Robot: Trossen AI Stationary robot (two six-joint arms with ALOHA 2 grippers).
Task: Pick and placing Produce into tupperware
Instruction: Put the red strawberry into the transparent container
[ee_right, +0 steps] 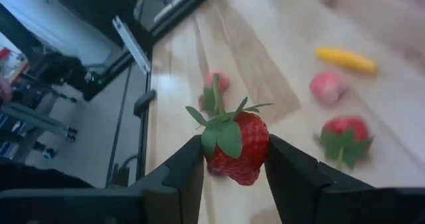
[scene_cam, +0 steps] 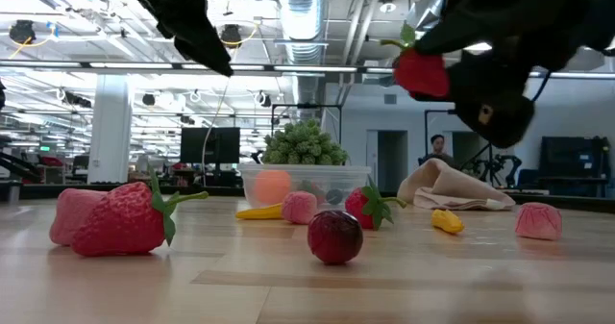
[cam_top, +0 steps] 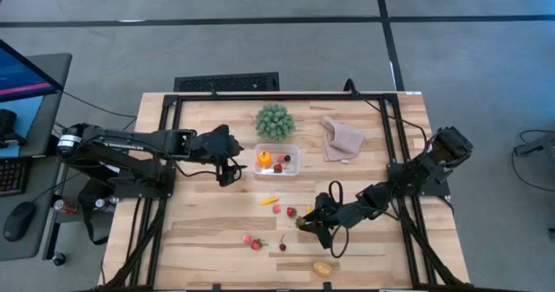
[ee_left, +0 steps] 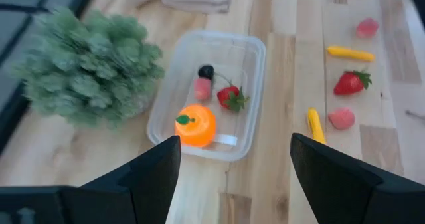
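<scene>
The clear tupperware (cam_top: pixel 277 160) stands mid-table and holds an orange (ee_left: pixel 196 125), a strawberry, a pink piece and a dark piece. My left gripper (cam_top: pixel 228 159) is open and empty just left of it; in its wrist view (ee_left: pixel 232 177) the tupperware (ee_left: pixel 251 84) lies ahead. My right gripper (cam_top: pixel 303 222) is shut on a red strawberry (ee_right: pixel 239 147) toward the near right. Several loose produce pieces lie on the table: a yellow-orange piece (cam_top: pixel 270 200), a strawberry (cam_top: pixel 291 212), a cherry (cam_top: pixel 282 244) and a yellow fruit (cam_top: pixel 323 268). My right gripper pinches the strawberry's two opposite sides (ee_right: pixel 260 144) between its two fingers (ee_right: pixel 189 167). Its green leafy cap (ee_right: pixel 226 134) faces up and away from the wrist. The strawberry (scene_cam: pixel 421 72) is lifted well clear of the table.
A green spiky plant (cam_top: pixel 274 121) stands just behind the tupperware. A beige cloth (cam_top: pixel 341 139) lies to its right. A pink piece and a strawberry (cam_top: pixel 251 240) lie near the front. A black frame (cam_top: pixel 173 101) runs along the table's edges.
</scene>
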